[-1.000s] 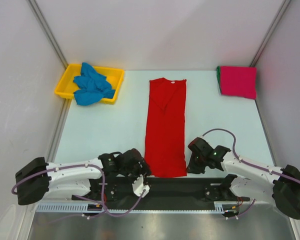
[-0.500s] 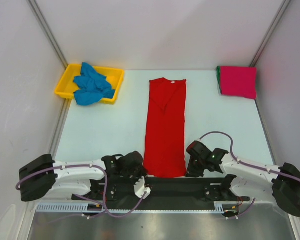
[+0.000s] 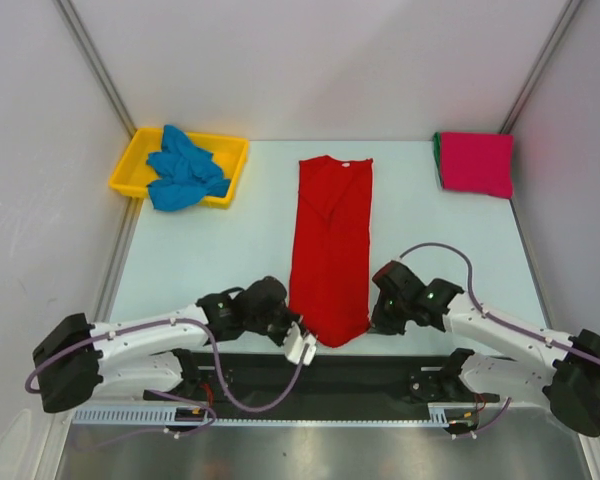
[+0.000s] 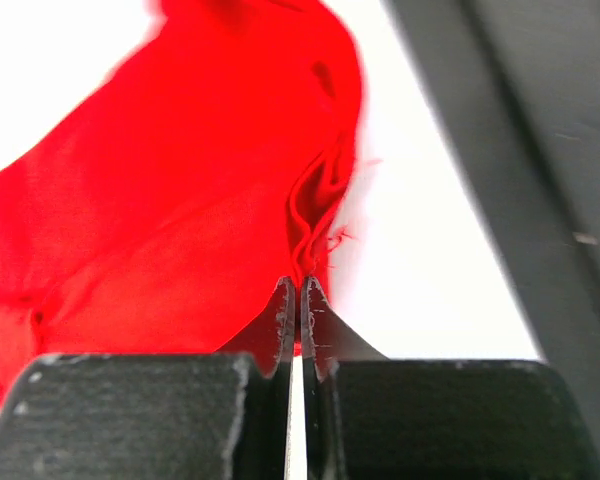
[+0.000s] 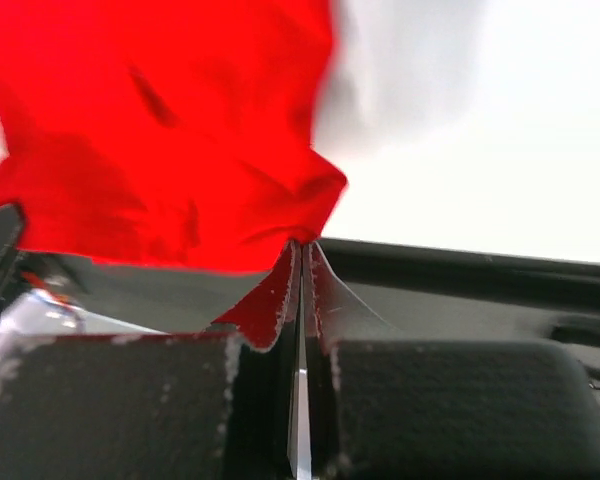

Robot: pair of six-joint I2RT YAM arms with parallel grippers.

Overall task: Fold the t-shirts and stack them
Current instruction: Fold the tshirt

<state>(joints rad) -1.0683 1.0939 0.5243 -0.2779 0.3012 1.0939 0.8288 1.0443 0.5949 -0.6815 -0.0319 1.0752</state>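
Observation:
A bright red t-shirt lies folded into a long strip down the middle of the table, collar at the far end. My left gripper is shut on its near left corner, and the pinched cloth bunches at the tips. My right gripper is shut on the near right corner, red cloth hanging from its tips above the table. The near hem sags into a point between the two. A blue t-shirt lies crumpled in the yellow tray. A folded magenta-pink t-shirt sits at the far right over a green edge.
The yellow tray stands at the far left corner. A black rail runs along the near edge between the arm bases. White walls close in on both sides, and a metal ledge lies in front.
Both grippers closed on the red shirt's near corners and lifted them, moving away from the near edge. The hem now sags into a point instead of lying flat and square.

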